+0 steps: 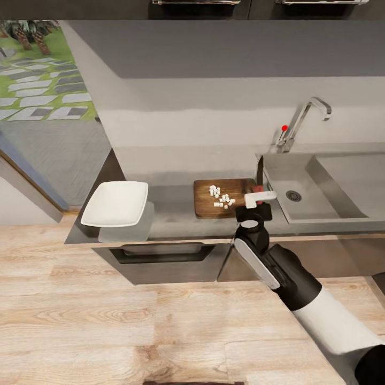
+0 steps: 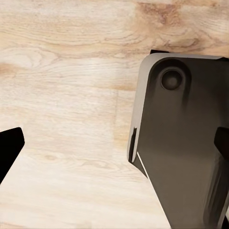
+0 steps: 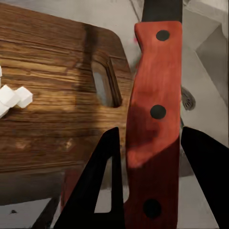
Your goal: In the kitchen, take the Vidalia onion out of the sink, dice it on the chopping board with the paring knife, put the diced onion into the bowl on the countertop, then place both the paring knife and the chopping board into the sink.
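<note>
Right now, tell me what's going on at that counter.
The right gripper holds the paring knife by its red handle, blade up, at the chopping board's sink-side edge. White diced onion lies on the board; the bowl further left is empty. The knife isn't in the sink yet.

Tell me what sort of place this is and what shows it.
A simulated home kitchen, most likely. A grey countertop over dark cabinet fronts carries a steel sink with a curved chrome tap, and a wooden chopping board with diced white pieces lies beside it. Wood flooring runs in front.
</note>
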You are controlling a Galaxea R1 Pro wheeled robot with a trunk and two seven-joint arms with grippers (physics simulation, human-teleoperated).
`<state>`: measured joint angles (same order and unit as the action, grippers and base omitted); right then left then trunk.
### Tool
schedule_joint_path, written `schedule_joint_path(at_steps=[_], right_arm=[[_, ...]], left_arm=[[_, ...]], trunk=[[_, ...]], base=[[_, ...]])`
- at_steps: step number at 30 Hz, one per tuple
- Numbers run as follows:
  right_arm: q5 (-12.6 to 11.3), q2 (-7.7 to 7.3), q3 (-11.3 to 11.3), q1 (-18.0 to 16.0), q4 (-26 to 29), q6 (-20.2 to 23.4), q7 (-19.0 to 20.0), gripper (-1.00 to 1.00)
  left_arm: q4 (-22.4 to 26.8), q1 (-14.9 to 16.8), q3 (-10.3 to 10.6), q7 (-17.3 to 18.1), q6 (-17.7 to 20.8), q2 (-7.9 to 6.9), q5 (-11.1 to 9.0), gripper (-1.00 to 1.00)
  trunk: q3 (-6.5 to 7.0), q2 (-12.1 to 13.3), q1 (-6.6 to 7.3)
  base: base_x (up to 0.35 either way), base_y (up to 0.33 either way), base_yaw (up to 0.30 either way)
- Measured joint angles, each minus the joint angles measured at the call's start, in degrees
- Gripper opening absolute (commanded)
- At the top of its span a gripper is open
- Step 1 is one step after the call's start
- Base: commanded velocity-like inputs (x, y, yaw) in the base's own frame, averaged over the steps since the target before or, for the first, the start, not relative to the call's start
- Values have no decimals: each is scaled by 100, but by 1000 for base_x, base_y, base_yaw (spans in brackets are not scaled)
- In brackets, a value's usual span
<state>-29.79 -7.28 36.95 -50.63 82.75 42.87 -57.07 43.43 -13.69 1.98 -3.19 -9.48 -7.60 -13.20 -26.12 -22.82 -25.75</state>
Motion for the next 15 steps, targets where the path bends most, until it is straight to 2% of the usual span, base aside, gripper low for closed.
schedule_joint_path(at_steps=[3, 5, 6, 7, 9, 13, 15], right_arm=[[-125, -279, -152, 0, 119, -8, 679, -100], [-159, -469, -755, -2, 150, 13, 1420, -100], [-172, -510, -1074, -2, 157, 14, 1744, -100], [-183, -535, -1285, -2, 161, 11, 1980, -100], [-189, -618, -1439, -2, 164, 10, 2168, -100], [-200, -716, -1507, 3, 162, -19, 2270, -100], [-206, -727, -1512, 204, 157, -425, 2289, -100]], left_arm=[[-1, 0, 0, 0, 0, 0, 0, 100], [-6, 0, 0, 0, 0, 6, -4, 100], [-8, 0, 0, 0, 0, 12, -5, 100], [-9, 0, 3, 0, 0, 23, -5, 100], [-11, 0, 1, 0, 0, 31, -3, 100], [-10, 0, 1, 0, 0, 35, -5, 100], [-15, 0, 0, 0, 0, 35, -5, 100]], trunk=[[0, 0, 0], [0, 0, 0], [0, 0, 0], [0, 0, 0], [0, 0, 0], [0, 0, 0], [7, 0, 0]], base=[[0, 0, 0], [0, 0, 0], [0, 0, 0], [0, 0, 0], [0, 0, 0], [0, 0, 0], [0, 0, -6]])
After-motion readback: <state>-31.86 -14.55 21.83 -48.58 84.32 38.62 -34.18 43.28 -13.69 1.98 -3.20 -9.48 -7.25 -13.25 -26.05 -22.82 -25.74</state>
